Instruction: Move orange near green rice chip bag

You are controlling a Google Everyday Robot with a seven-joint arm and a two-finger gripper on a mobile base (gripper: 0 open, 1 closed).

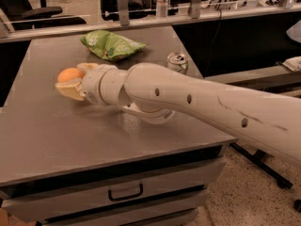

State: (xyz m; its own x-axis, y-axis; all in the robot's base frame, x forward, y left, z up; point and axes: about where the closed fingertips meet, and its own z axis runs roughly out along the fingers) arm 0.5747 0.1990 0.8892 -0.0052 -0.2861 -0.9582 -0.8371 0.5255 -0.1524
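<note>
The tool (69,77) sits over the left part of the counter (56,140), at the end of a thick white arm (197,102) that reaches in from the right. Its two pale fingers (69,89) are closed around the orange (69,74), one on the far side of the fruit and one on the near side, so the orange is gripped between them. Whether the fruit rests on the counter or is raised just off it cannot be told.

The green rice chip bag (110,44) lies crumpled and flat farther back on the counter, to the right of the orange and apart from it. It has white print on the green foil, but no words on it can be read. A soda can (177,62) stands upright near the right edge of the counter, right of the bag, partly behind the arm; its silver top shows, and no label can be made out.

A drawer with a dark handle (125,192) fronts the counter below.
</note>
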